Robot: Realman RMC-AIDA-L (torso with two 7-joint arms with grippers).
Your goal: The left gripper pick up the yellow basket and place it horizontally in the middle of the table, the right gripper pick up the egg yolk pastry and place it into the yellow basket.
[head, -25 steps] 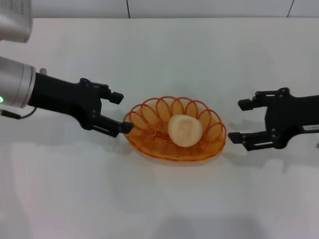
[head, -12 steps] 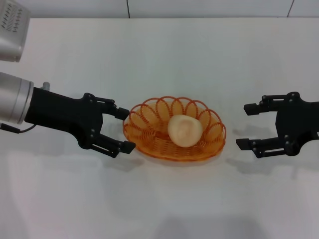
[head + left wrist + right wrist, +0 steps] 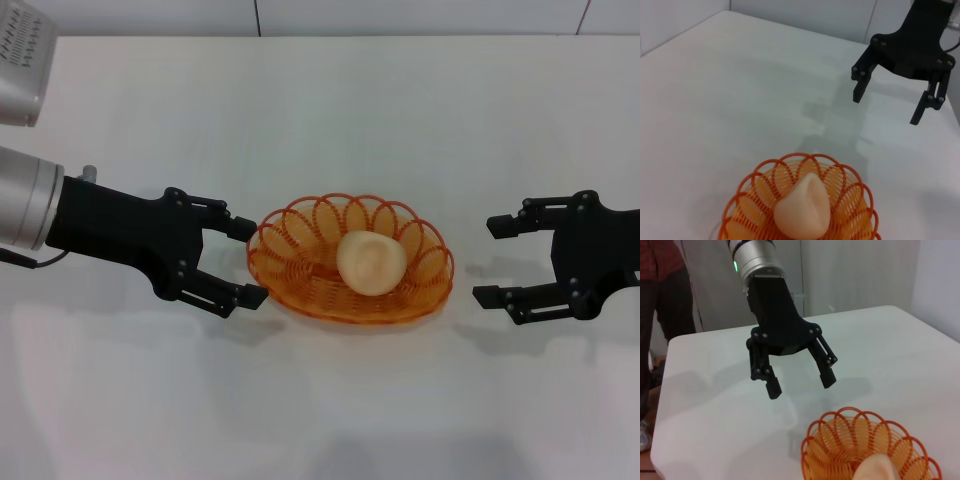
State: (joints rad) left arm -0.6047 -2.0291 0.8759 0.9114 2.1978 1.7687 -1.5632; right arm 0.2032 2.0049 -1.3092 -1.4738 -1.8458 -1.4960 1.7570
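The yellow basket [image 3: 350, 259], an oval orange-yellow wire basket, lies lengthwise in the middle of the white table [image 3: 330, 110]. The egg yolk pastry [image 3: 371, 262], a pale round bun, rests inside it. My left gripper [image 3: 246, 262] hovers open just off the basket's left end, holding nothing. On the other side, my right gripper [image 3: 490, 260] is open too, a short way off the basket's right end. The left wrist view shows the basket [image 3: 800, 205], the pastry [image 3: 802, 210] and the right gripper [image 3: 885, 107]. The right wrist view shows the left gripper [image 3: 799, 382] above the basket [image 3: 867, 447].
A grey-white robot part [image 3: 22, 60] sits at the table's far left corner. A person [image 3: 662, 300] in dark clothes stands beyond the table edge in the right wrist view. A white wall runs along the table's far edge.
Both grippers have shifted a little, the left moving toward the table's near side, the right retreating to the right. Basket and pastry have stayed put.
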